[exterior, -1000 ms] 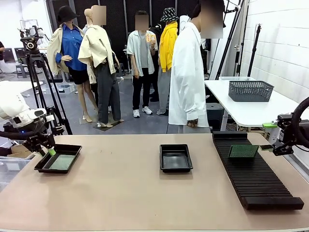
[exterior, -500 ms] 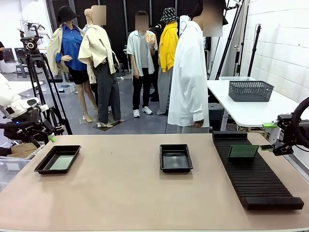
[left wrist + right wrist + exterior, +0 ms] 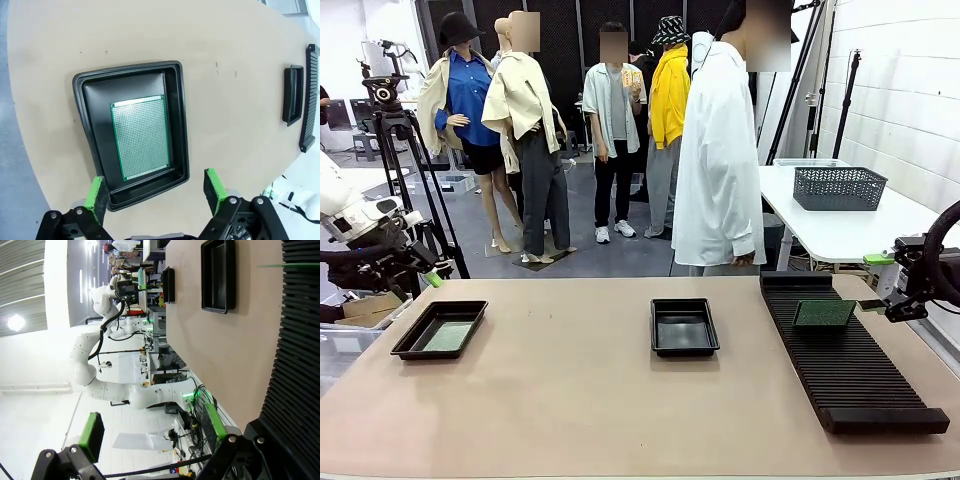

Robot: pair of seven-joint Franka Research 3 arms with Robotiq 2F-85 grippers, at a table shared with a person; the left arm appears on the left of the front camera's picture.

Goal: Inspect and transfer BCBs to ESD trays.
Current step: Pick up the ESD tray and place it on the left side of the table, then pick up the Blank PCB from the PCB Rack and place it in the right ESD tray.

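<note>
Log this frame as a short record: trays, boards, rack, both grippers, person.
left tray: holds one board, lying flat
middle tray: no board seen inside
rack: a second board stands on edge in its slots
left gripper: open, empty, up beside the left tray
right gripper: open, empty, at the rack's right side
person: stands at the table's far side

I see one green perforated BCB (image 3: 141,137) lying flat on the floor of the left black ESD tray (image 3: 80,85). The matching second tray (image 3: 684,303) lies mid-counter (image 3: 570,400). Another BCB (image 3: 823,313) stands on edge in the ribbed rack (image 3: 850,380).
</note>
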